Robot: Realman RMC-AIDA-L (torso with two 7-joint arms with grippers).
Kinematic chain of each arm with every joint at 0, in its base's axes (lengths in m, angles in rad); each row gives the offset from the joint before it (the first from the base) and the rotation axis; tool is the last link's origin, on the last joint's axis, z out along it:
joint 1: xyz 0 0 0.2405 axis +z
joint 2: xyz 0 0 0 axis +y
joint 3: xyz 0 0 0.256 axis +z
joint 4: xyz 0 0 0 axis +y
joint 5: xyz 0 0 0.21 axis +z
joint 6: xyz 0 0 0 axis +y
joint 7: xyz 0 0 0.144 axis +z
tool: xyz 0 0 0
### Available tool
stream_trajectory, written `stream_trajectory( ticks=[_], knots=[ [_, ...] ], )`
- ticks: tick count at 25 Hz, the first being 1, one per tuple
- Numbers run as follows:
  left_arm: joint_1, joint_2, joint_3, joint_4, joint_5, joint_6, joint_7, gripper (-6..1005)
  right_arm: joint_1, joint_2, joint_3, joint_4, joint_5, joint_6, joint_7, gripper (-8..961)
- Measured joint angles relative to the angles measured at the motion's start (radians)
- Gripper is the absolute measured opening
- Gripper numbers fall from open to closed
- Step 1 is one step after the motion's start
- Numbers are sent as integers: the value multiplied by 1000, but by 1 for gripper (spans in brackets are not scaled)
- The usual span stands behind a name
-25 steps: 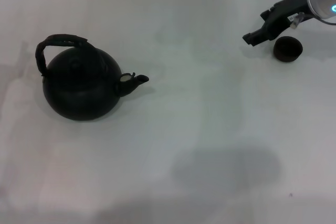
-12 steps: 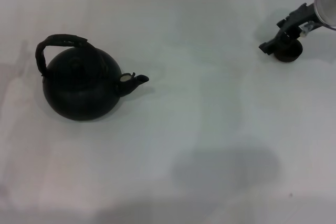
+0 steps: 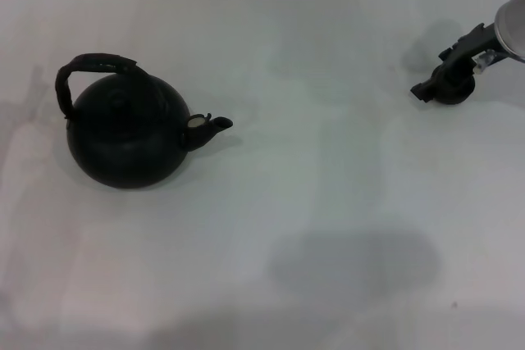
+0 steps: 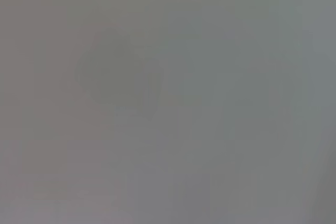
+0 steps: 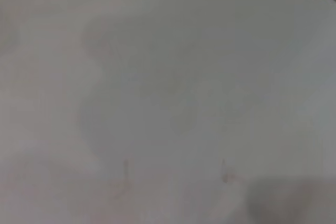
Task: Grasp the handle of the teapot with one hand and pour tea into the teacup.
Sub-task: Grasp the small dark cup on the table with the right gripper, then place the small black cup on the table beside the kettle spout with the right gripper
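Note:
The matte-black teapot (image 3: 123, 141) stands upright at the left of the white table in the head view. Its arched rough handle (image 3: 97, 65) loops over the top, and its short spout (image 3: 216, 125) points right. The small dark teacup (image 3: 458, 91) sits at the far right, partly covered by my right gripper (image 3: 428, 85), which reaches down over the cup from the right edge. Whether it touches the cup does not show. My left gripper is out of view. Both wrist views show only bare pale surface.
The white table (image 3: 312, 202) stretches bare between teapot and cup. A soft shadow (image 3: 353, 260) lies on it at the front middle. The table's back edge runs along the top of the head view.
My right gripper has swung right and down, from beside the cup's left to over it. The teapot has not moved, but the cup has shifted slightly toward the front.

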Motion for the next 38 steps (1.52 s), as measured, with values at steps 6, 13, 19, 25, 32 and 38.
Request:
stream_trajectory(
  ticks=[6, 13, 19, 25, 32, 38],
  knots=[
    [1, 0, 0, 2, 0, 1, 0, 888, -7, -1, 2, 0, -1, -5, 0, 794],
    [-1, 0, 0, 4, 0, 1, 0, 888, -8, -3, 7, 0, -36, 3, 4, 792],
    [-10, 1, 0, 4, 0, 1, 0, 887, -14, -3, 8, -7, -41, 11, 5, 791],
    [-12, 3, 0, 4, -11, 1, 0, 887, -18, -6, 20, -36, -36, 49, 5, 790],
    [-19, 4, 1, 4, -26, 2, 0, 887, -6, 1, 18, -136, 43, 207, -4, 752],
    [-35, 6, 4, -5, -26, 17, 0, 887, 17, 6, -160, -158, 198, 275, 12, 736]
  ],
)
